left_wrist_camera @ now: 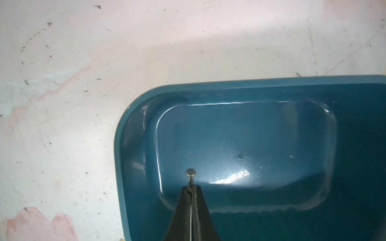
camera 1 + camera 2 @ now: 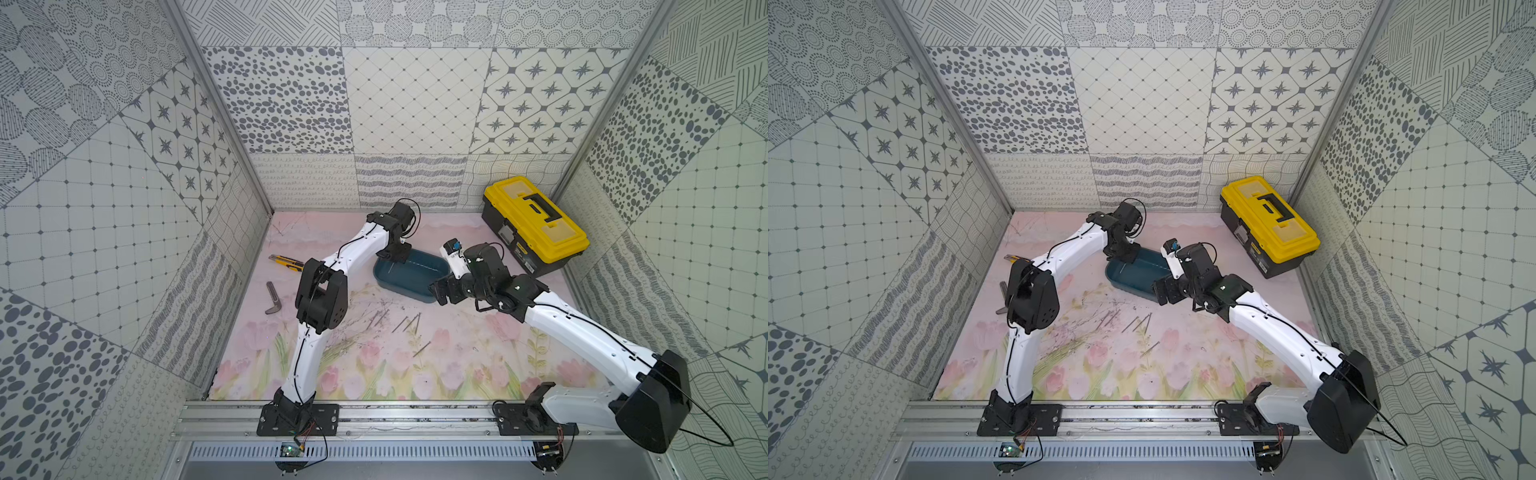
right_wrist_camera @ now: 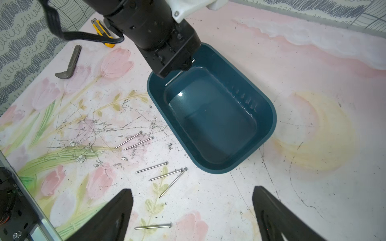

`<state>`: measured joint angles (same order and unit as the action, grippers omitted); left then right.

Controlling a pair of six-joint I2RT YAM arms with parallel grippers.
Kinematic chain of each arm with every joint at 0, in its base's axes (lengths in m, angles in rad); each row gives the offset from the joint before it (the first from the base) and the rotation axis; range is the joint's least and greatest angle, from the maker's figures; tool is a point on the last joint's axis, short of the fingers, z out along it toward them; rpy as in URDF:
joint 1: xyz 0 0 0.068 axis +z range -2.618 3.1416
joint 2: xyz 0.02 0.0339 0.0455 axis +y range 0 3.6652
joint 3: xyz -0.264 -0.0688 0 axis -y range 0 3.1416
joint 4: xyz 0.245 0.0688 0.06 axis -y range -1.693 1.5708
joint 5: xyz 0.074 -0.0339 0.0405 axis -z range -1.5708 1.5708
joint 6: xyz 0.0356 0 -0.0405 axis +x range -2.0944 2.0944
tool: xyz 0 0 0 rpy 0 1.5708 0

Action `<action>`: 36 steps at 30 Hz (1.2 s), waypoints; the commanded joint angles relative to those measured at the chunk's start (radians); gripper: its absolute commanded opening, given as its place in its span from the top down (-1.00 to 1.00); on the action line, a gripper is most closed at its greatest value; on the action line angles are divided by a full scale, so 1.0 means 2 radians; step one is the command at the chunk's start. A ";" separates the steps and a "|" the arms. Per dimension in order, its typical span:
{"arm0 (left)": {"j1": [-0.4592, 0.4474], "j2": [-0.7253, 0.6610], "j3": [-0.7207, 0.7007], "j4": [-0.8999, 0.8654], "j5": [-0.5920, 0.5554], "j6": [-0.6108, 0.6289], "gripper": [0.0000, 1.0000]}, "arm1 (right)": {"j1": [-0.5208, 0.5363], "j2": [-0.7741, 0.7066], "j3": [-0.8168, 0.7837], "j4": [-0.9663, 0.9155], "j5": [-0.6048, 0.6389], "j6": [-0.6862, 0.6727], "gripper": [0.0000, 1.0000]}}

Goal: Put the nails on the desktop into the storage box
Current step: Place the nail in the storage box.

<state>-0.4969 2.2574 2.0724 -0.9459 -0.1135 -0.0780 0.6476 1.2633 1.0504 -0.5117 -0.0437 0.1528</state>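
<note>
Top views both show the left end effector (image 2: 395, 254) hanging over the far corner of the storage box (image 2: 415, 291), and the right end effector (image 2: 441, 291) by the box's other end. Six loose nails (image 2: 409, 324) lie on the counter (image 2: 478, 353) in front of the box; the yellow toolbox (image 2: 536, 224) stands well apart at the back.

Left wrist view: we see the jaws pressed together on one nail (image 1: 190, 176); its head pokes out past the tips, above the box floor and close to a rounded corner. We can see no nail lying in the box yet.

Right wrist view: the right end effector (image 3: 193, 189) has its fingers (image 3: 117, 208) spread wide and carries nothing. Across the box, the held nail (image 3: 174, 78) hangs slanted, point downward, just inside the rim (image 3: 269, 125).

We judge the step in hand to be the release. To do it well, we would first shift a little toward the middle of the box, since the nail sits close to the wall. We would then come lower so the nail cannot bounce out, part the jaws fully, and lift straight up. The right arm should stay clear until then.
</note>
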 commanded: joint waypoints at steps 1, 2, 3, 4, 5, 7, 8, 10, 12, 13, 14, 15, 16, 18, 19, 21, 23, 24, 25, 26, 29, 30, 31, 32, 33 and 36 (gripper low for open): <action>0.000 0.011 0.003 0.014 -0.026 0.013 1.00 | -0.003 -0.018 -0.009 0.020 0.004 -0.002 -0.90; 0.000 0.013 0.001 0.016 -0.027 0.012 1.00 | -0.005 -0.019 -0.010 0.020 0.005 -0.003 -0.90; 0.000 0.014 -0.001 0.019 -0.028 0.011 1.00 | -0.004 -0.020 -0.010 0.020 0.006 -0.003 -0.91; 0.000 0.015 -0.003 0.023 -0.029 0.011 1.00 | -0.005 -0.020 -0.011 0.021 0.007 -0.003 -0.90; -0.001 0.017 -0.005 0.025 -0.030 0.011 1.00 | -0.006 -0.021 -0.012 0.021 0.007 -0.003 -0.90; 0.000 0.020 -0.007 0.031 -0.036 0.010 1.00 | -0.007 -0.022 -0.014 0.022 0.006 -0.003 -0.91; 0.000 0.021 -0.008 0.033 -0.038 0.010 1.00 | -0.007 -0.022 -0.014 0.022 0.004 -0.002 -0.90; 0.000 0.025 -0.009 0.037 -0.040 0.011 1.00 | -0.008 -0.022 -0.016 0.023 0.004 -0.001 -0.90; 0.000 0.030 -0.008 0.040 -0.041 0.011 1.00 | -0.008 -0.023 -0.017 0.024 0.003 0.000 -0.90; 0.000 0.032 -0.008 0.042 -0.042 0.011 1.00 | -0.008 -0.023 -0.018 0.024 0.004 0.000 -0.90; 0.000 0.034 -0.008 0.043 -0.043 0.010 1.00 | -0.008 -0.024 -0.018 0.024 0.004 -0.001 -0.90; 0.001 0.037 -0.009 0.044 -0.044 0.010 1.00 | -0.008 -0.025 -0.018 0.025 0.005 -0.001 -0.90; 0.000 0.039 -0.009 0.045 -0.045 0.010 1.00 | -0.008 -0.025 -0.018 0.024 0.006 -0.002 -0.90; 0.000 0.043 -0.009 0.048 -0.046 0.010 1.00 | -0.009 -0.026 -0.018 0.024 0.005 -0.002 -0.90; 0.000 0.045 -0.009 0.049 -0.047 0.009 1.00 | -0.009 -0.027 -0.018 0.024 0.005 -0.003 -0.90; 0.001 0.047 -0.010 0.050 -0.048 0.009 1.00 | -0.009 -0.028 -0.018 0.025 0.006 -0.002 -0.90; 0.000 0.050 -0.010 0.052 -0.048 0.009 1.00 | -0.009 -0.029 -0.018 0.025 0.007 -0.003 -0.90; 0.001 0.051 -0.011 0.054 -0.049 0.009 1.00 | -0.009 -0.029 -0.018 0.025 0.007 -0.003 -0.90; 0.001 0.052 -0.011 0.055 -0.051 0.009 1.00 | -0.009 -0.030 -0.019 0.024 0.007 -0.003 -0.90; 0.001 0.052 -0.012 0.056 -0.051 0.008 1.00 | -0.009 -0.030 -0.020 0.025 0.007 -0.003 -0.90; 0.003 0.056 -0.012 0.057 -0.049 0.008 1.00 | -0.009 -0.030 -0.020 0.025 0.005 -0.003 -0.90; 0.004 0.057 -0.011 0.057 -0.049 0.007 1.00 | -0.010 -0.031 -0.021 0.025 0.005 -0.003 -0.90; 0.004 0.059 -0.012 0.057 -0.049 0.006 1.00 | -0.009 -0.032 -0.021 0.026 0.004 -0.002 -0.90; 0.004 0.061 -0.012 0.057 -0.049 0.005 1.00 | -0.010 -0.033 -0.022 0.026 0.005 -0.002 -0.90; 0.005 0.062 -0.012 0.058 -0.050 0.005 1.00 | -0.010 -0.034 -0.023 0.026 0.005 -0.003 -0.90; 0.005 0.065 -0.012 0.059 -0.050 0.003 1.00 | -0.010 -0.036 -0.024 0.026 0.006 -0.003 -0.90</action>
<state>-0.4911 2.3768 2.0468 -0.8486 -0.1936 -0.0757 0.6323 1.2179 1.0119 -0.4973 -0.0399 0.1493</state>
